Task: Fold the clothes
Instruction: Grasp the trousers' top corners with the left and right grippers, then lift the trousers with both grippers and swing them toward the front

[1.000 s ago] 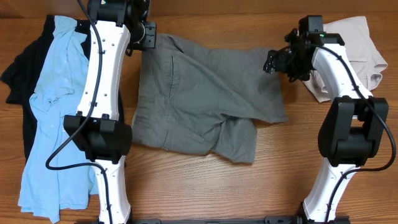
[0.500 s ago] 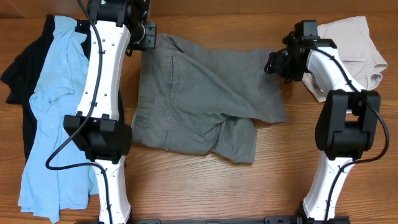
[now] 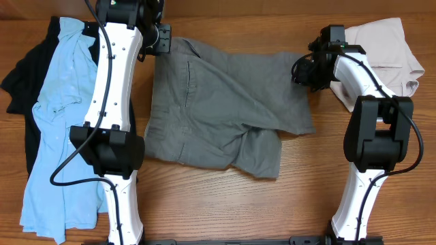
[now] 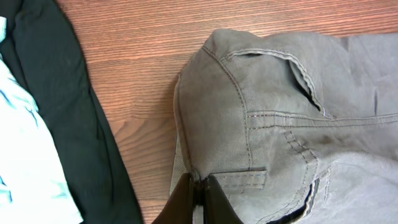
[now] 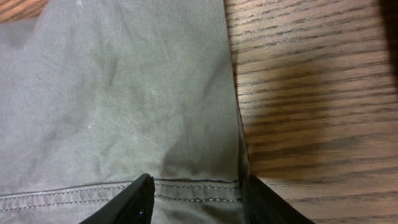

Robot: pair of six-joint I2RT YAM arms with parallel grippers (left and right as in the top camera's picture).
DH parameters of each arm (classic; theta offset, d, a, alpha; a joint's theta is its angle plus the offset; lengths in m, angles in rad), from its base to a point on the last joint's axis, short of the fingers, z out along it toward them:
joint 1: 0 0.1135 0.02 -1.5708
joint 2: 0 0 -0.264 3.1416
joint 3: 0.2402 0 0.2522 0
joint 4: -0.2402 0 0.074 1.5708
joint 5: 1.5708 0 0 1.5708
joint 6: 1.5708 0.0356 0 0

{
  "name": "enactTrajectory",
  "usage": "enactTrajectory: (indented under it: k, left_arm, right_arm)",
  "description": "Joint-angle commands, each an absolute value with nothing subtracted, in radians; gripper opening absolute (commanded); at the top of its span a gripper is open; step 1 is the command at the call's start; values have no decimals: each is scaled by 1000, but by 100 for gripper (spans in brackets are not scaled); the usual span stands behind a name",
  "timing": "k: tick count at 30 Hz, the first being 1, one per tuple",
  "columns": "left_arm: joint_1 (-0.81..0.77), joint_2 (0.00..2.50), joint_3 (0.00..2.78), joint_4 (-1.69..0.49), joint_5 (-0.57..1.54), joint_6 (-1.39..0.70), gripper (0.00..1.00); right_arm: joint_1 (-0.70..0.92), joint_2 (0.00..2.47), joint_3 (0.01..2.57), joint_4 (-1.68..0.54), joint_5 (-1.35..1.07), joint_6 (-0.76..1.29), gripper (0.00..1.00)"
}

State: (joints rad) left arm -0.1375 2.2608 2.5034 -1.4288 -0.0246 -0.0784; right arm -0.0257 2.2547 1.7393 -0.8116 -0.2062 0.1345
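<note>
The grey shorts [image 3: 218, 102] lie spread across the middle of the table, waistband to the left and legs to the right. My left gripper [image 3: 162, 37] sits at their far left corner. In the left wrist view it [image 4: 200, 202] is shut on the waistband edge of the grey shorts [image 4: 273, 124] beside a belt loop. My right gripper [image 3: 304, 68] is at the far right leg corner. In the right wrist view its jaws [image 5: 196, 199] stand apart astride the stitched hem of the grey shorts [image 5: 124, 93], with fabric between them.
A light-blue shirt [image 3: 58, 122] lies over a black garment [image 3: 20, 82] along the left side; both show in the left wrist view, the shirt [image 4: 18, 137] and the black garment [image 4: 68, 93]. Beige shorts [image 3: 388, 47] are bunched at the far right, behind the right arm.
The right gripper's jaws have narrowed around the hem of the shorts' leg, and the wrist has dropped slightly toward the table. The left arm and the shorts have not moved.
</note>
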Motion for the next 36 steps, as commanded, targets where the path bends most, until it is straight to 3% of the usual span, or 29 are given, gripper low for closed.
enactTrajectory:
  k: [1, 3, 5, 8, 11, 13, 18, 26, 36]
  left_arm:
    - [-139, 2240, 2529, -1428, -45, -93, 4]
    - [-139, 2240, 2529, -1428, -45, -93, 4]
    - [-139, 2240, 2529, -1428, -45, -93, 4]
    - [-139, 2240, 2529, -1428, -45, -93, 4]
    - [-139, 2240, 2529, -1428, -45, -93, 4]
    - [-139, 2240, 2529, -1428, -45, -93, 4]
    - [-138, 2240, 2529, -1410, -64, -93, 4]
    - [-137, 2199, 2543, -1393, -113, -93, 4]
    - [-137, 1941, 2543, -1326, -115, -93, 4]
  right_arm:
    - [-30, 2269, 1733, -809, -214, 134, 50]
    - [-30, 2270, 1731, -808, -214, 134, 48]
    - [-30, 2271, 1719, -798, -214, 134, 39]
    - [-30, 2288, 1718, -801, -215, 135, 34]
    - [-30, 2296, 1718, -805, -215, 135, 23]
    - [-30, 2296, 1719, -801, -215, 138, 4]
    - [-54, 2289, 1787, -851, -240, 161, 4]
    - [-131, 2191, 2127, -1157, -249, 164, 4]
    - [-194, 2033, 2497, -1510, -249, 156, 4]
